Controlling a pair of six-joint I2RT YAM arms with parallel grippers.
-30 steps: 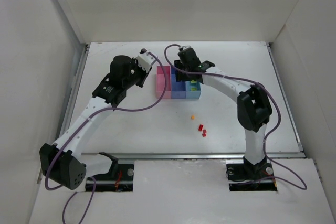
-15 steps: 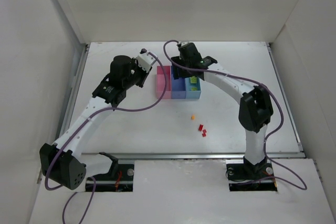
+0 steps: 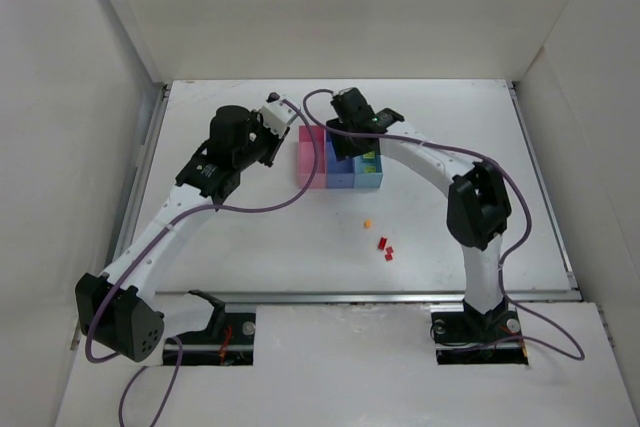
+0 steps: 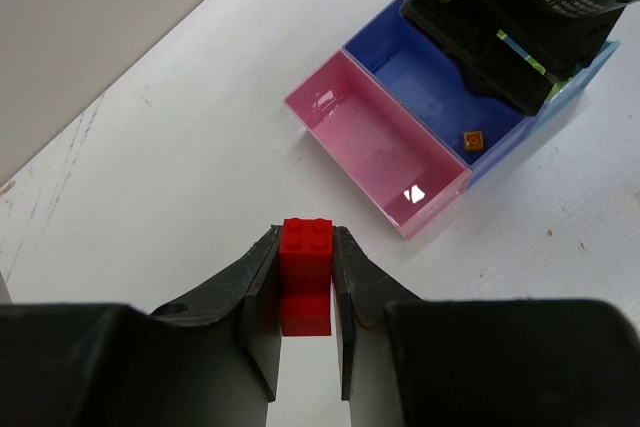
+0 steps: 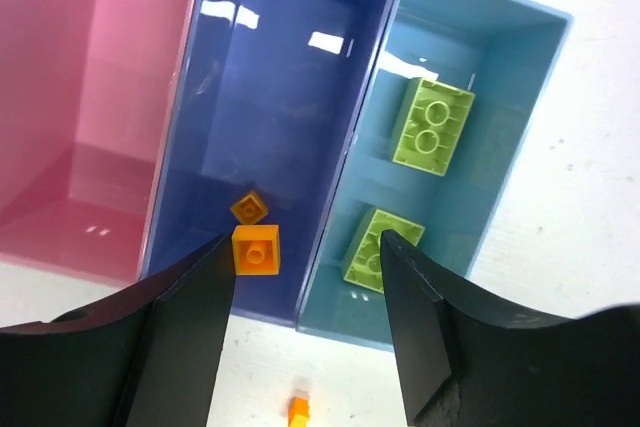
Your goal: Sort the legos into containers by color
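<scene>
The three joined bins sit mid-table: pink (image 3: pixel 311 169), blue (image 3: pixel 339 174), teal (image 3: pixel 370 178). My left gripper (image 4: pixel 305 237) is shut on a red brick (image 4: pixel 305 282), held above the table left of the pink bin (image 4: pixel 345 142). My right gripper (image 5: pixel 305 242) is open over the blue bin (image 5: pixel 275 77). An orange brick (image 5: pixel 255 250) is right beside its left finger; a smaller-looking orange brick (image 5: pixel 249 208) lies on the bin floor. Two lime-green bricks (image 5: pixel 433 127) lie in the teal bin (image 5: pixel 500 67). The pink bin shows no brick inside.
One orange brick (image 3: pixel 368 223) and three red bricks (image 3: pixel 385 246) lie on the table in front of the bins. White walls enclose the table on the left, back and right. The right arm's body (image 4: pixel 520 7) overhangs the bins in the left wrist view.
My right gripper has shifted only a little, staying above the blue bin. My left arm has held still with the red brick.
</scene>
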